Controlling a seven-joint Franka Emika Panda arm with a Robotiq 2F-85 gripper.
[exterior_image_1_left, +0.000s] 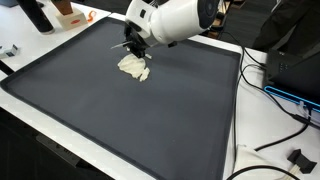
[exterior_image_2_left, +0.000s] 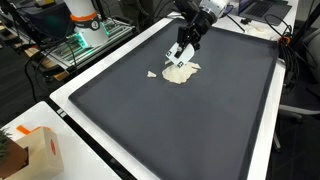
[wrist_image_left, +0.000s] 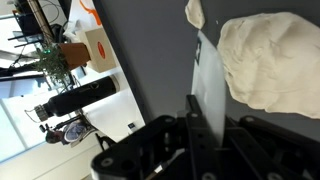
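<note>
At the bottom of the wrist view the dark gripper (wrist_image_left: 205, 80) body fills the frame, and a pale scraper (wrist_image_left: 207, 95) rises from it up the centre as a blurred blade. The fingers hold the scraper between them. Just right of that blade, in the upper right, lies the flattened cream dough (wrist_image_left: 270, 60) on the dark mat (wrist_image_left: 150, 50), with a small cream scrap (wrist_image_left: 194, 12) at the top edge. Farther off, upper left, an orange-and-white box (wrist_image_left: 95, 45) stands beyond the mat. In both exterior views the gripper (exterior_image_1_left: 136, 52) (exterior_image_2_left: 178, 58) points down at the far edge of the dough (exterior_image_1_left: 134, 67) (exterior_image_2_left: 180, 73), perhaps touching it. The scrap (exterior_image_2_left: 152, 74) lies just beside the dough, left of it in frame. The mat (exterior_image_2_left: 200, 130) rests on a white table (exterior_image_2_left: 70, 100).
</note>
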